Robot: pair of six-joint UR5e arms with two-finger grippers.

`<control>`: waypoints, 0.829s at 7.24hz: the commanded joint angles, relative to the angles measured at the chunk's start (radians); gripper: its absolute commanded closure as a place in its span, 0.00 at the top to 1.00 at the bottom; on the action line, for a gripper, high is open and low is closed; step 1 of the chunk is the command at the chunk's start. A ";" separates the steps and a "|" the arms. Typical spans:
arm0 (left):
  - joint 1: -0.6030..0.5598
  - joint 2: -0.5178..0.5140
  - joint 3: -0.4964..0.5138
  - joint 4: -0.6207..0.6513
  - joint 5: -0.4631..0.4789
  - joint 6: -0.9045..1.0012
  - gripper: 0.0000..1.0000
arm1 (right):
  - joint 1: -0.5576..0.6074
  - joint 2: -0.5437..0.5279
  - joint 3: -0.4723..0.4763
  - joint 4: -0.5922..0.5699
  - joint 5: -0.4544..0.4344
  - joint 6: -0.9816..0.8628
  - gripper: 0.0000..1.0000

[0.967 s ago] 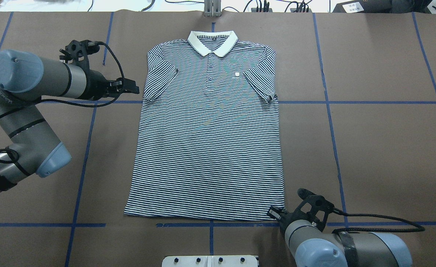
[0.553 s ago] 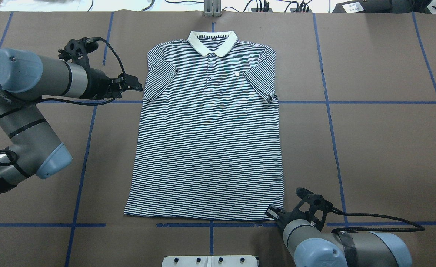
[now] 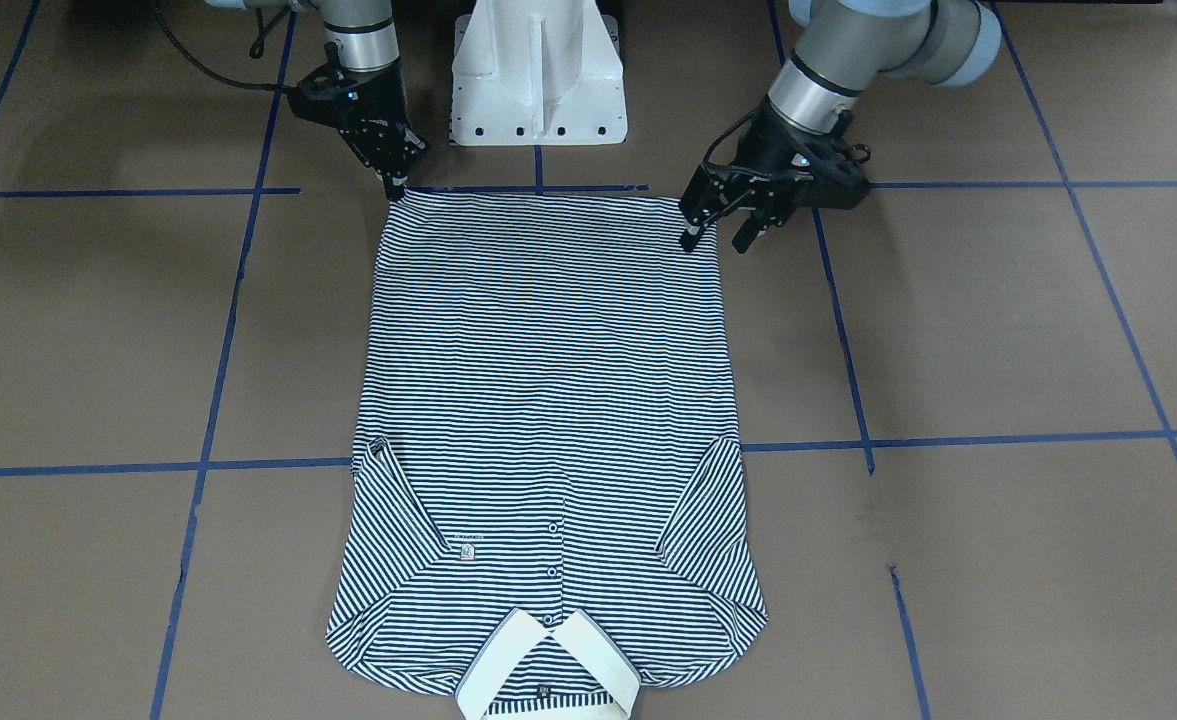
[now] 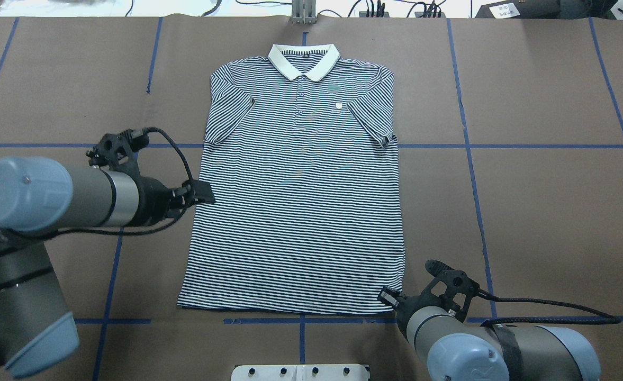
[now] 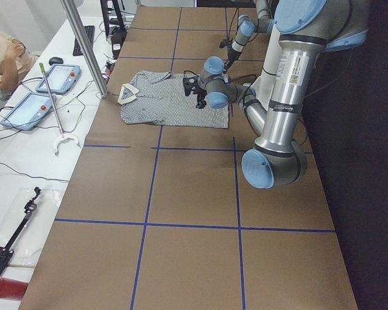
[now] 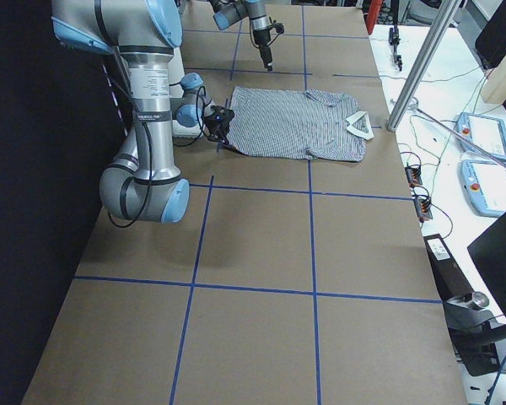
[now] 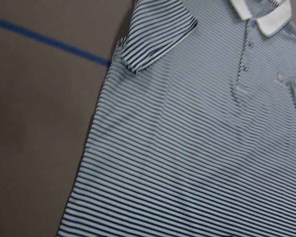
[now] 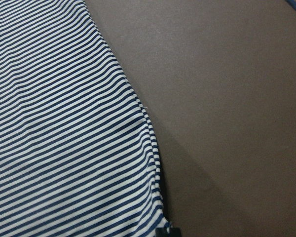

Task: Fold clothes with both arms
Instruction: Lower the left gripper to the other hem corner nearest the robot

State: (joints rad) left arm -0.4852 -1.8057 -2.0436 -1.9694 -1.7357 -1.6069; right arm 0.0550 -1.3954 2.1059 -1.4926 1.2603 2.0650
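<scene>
Surface: a large table covered in brown paper point(image 4: 544, 211), marked into big rectangles by blue tape lines point(image 4: 528, 146).
Shirt: a short-sleeved polo shirt point(image 4: 298, 211) with thin navy-and-white stripes lies flat and face up in the middle of the table. Its cream collar point(image 4: 304, 58) points away from the robot. The hem lies toward the robot, just beyond a tape line. Both sleeves lie close against the sides. The placket is buttoned and a small logo sits on the chest.
Left gripper: the left gripper point(image 3: 716, 240) has its two fingers spread apart and holds nothing. From overhead it sits at the shirt's left side edge, between sleeve and hem. Its wrist camera looks across a sleeve, the placket and the collar.
Right gripper: the right gripper point(image 3: 394, 188) shows as one narrow black tip touching the hem's right corner. It is clamped on the cloth. The corner is lifted a little off the paper.
Robot base: a white pedestal point(image 3: 538, 70) stands at the table's near edge, between the two arms.
Room: beyond the collar end runs a white bench point(image 5: 26, 168) strewn with black cables. Two handheld control tablets point(image 5: 52, 81) lie on it, and a slanted metal pole point(image 5: 84, 45) stands beside it. A person's arm in a light sleeve point(image 5: 3, 55) shows at that bench's end.
</scene>
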 commanded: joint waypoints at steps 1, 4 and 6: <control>0.169 0.029 -0.018 0.080 0.116 -0.098 0.81 | 0.000 -0.002 0.002 0.000 0.005 -0.003 0.00; 0.229 0.058 0.025 0.083 0.117 -0.128 0.77 | -0.001 -0.004 -0.001 0.000 0.005 -0.006 0.00; 0.247 0.094 0.028 0.083 0.119 -0.128 0.73 | -0.001 -0.004 -0.001 0.000 0.005 -0.006 0.00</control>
State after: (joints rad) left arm -0.2473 -1.7304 -2.0179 -1.8870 -1.6173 -1.7328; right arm 0.0538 -1.3981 2.1049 -1.4926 1.2655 2.0588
